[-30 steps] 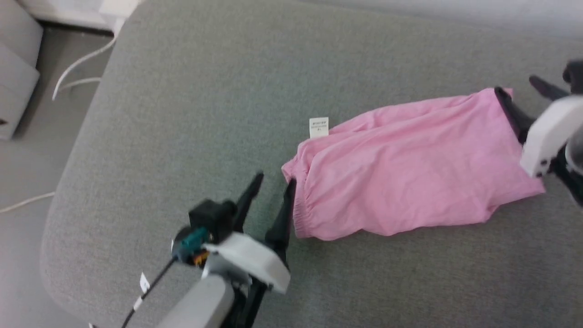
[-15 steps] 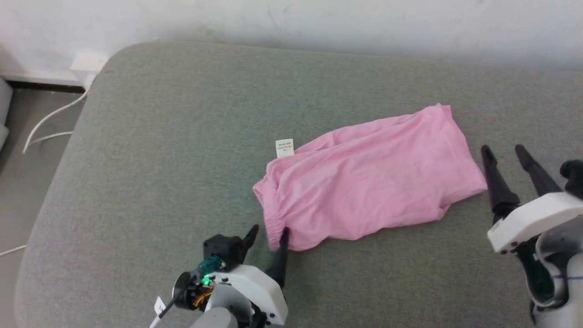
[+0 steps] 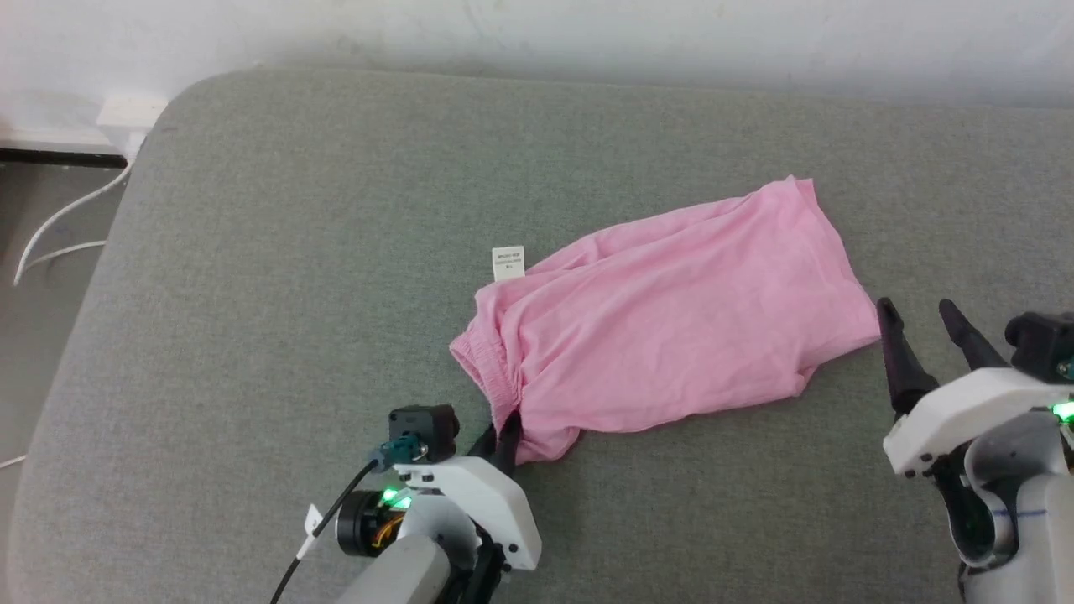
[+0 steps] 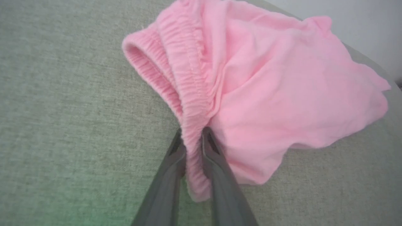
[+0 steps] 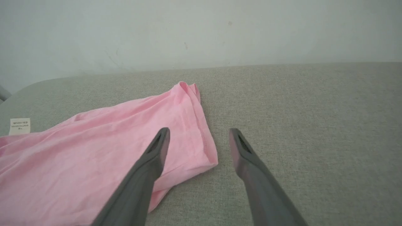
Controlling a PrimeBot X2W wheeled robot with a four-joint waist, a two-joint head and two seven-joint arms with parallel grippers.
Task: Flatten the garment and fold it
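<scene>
The light pink garment (image 3: 663, 319) lies rumpled across the middle of the grey cushion (image 3: 294, 252), its gathered waistband (image 4: 188, 94) at the left end and a white label (image 3: 508, 262) sticking out at the back. My left gripper (image 3: 502, 436) is shut on the garment (image 4: 282, 91), pinching the waistband's near corner between its fingers (image 4: 169, 175). My right gripper (image 3: 921, 323) stands open just off the garment's right hem. In the right wrist view, the right gripper (image 5: 198, 133) straddles the hem corner of the garment (image 5: 94, 157) without touching it.
The cushion's rounded left edge drops to a floor with white cables (image 3: 59, 226) and a wall socket (image 3: 130, 113). A pale wall (image 3: 587, 33) runs along the back. Bare cushion (image 5: 314, 110) stretches to the right of the garment and in front of it.
The camera tilted up. My left gripper closed on the waistband corner. My right gripper moved beside the garment's right side, still open.
</scene>
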